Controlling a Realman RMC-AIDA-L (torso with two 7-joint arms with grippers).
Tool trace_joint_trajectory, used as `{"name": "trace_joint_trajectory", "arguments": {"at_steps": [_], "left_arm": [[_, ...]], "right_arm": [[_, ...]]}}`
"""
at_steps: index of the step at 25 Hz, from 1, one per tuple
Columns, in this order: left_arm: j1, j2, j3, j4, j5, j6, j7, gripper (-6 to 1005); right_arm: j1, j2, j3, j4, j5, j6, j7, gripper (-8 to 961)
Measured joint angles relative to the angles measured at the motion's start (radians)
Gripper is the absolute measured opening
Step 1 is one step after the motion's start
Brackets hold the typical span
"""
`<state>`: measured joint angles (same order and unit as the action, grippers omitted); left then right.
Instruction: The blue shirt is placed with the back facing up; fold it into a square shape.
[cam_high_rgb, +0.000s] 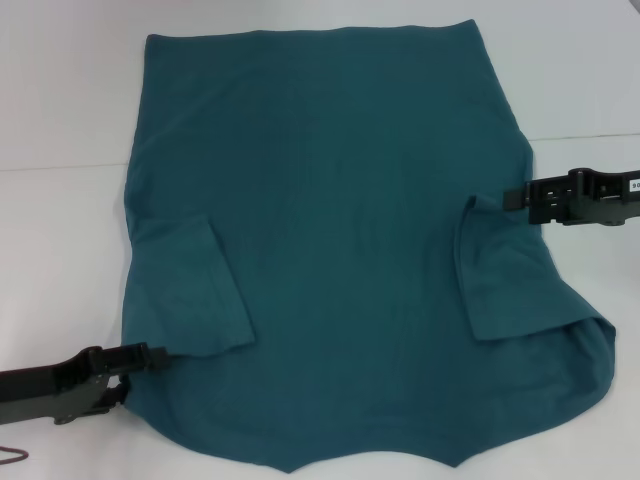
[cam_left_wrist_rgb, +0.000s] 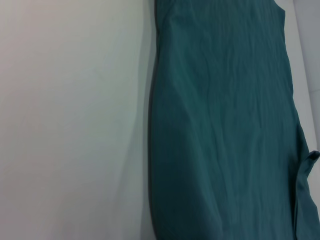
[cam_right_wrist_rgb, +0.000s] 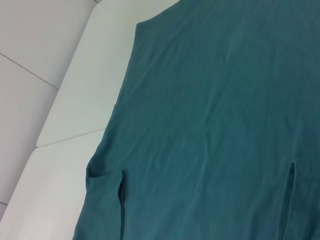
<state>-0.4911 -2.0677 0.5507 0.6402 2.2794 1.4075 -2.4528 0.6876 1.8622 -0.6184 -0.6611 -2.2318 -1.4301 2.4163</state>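
Note:
The blue shirt (cam_high_rgb: 340, 250) lies spread flat on the white table (cam_high_rgb: 60, 200), with its straight hem at the far side. Both short sleeves are folded inward onto the body, one (cam_high_rgb: 190, 290) on the left and one (cam_high_rgb: 505, 270) on the right. My left gripper (cam_high_rgb: 155, 357) sits low at the shirt's near left edge, its tip by the folded sleeve's corner. My right gripper (cam_high_rgb: 510, 198) reaches in from the right and hovers near the far corner of the right sleeve. The left wrist view shows the shirt (cam_left_wrist_rgb: 225, 125) beside bare table. The right wrist view shows the shirt (cam_right_wrist_rgb: 225, 125) and both sleeve folds.
White table surface surrounds the shirt on the left, right and far sides, with a seam line (cam_high_rgb: 60, 165) running across it. A small thin brownish object (cam_high_rgb: 12, 455) lies at the near left corner. The shirt's near edge reaches the picture's bottom.

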Motion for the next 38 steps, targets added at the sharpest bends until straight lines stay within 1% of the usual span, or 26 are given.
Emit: {"name": "trace_joint_trajectory", "arguments": {"at_steps": [5, 11, 18, 21, 24, 28, 30, 32, 35, 38], "left_arm": [[-0.001, -0.001, 0.000, 0.001, 0.002, 0.006, -0.001, 774], [-0.004, -0.002, 0.026, 0.000, 0.002, 0.008, 0.005, 581], [-0.006, -0.001, 0.027, 0.001, 0.002, 0.007, 0.005, 426], [-0.006, 0.000, 0.024, 0.001, 0.002, 0.008, 0.005, 359], [-0.006, 0.001, 0.021, 0.001, -0.002, 0.009, 0.005, 127], [-0.006, 0.002, 0.019, 0.001, -0.002, 0.010, 0.005, 60], [-0.006, 0.003, 0.019, 0.003, -0.002, 0.009, 0.004, 27], [-0.006, 0.003, 0.019, 0.005, -0.001, 0.004, 0.002, 27], [-0.009, 0.004, 0.018, 0.005, -0.001, 0.000, 0.001, 27], [-0.014, 0.005, 0.018, 0.003, -0.002, 0.000, 0.001, 27]], "right_arm": [[-0.002, 0.000, 0.010, 0.000, 0.000, -0.002, 0.000, 625], [-0.003, 0.000, 0.013, 0.000, 0.000, -0.007, -0.002, 624], [-0.004, -0.001, 0.005, 0.000, -0.004, -0.007, -0.002, 622], [-0.010, -0.007, 0.004, 0.000, -0.007, -0.013, -0.003, 621], [-0.023, -0.027, 0.002, 0.000, -0.010, -0.055, -0.004, 620], [-0.052, -0.068, 0.002, -0.011, -0.033, -0.148, 0.012, 619], [-0.069, -0.088, 0.002, -0.035, -0.074, -0.197, 0.039, 619], [-0.084, -0.103, 0.003, -0.069, -0.137, -0.236, 0.069, 618], [-0.091, -0.113, 0.009, -0.110, -0.238, -0.279, 0.098, 617], [-0.095, -0.110, 0.013, -0.138, -0.300, -0.284, 0.106, 617]]}}
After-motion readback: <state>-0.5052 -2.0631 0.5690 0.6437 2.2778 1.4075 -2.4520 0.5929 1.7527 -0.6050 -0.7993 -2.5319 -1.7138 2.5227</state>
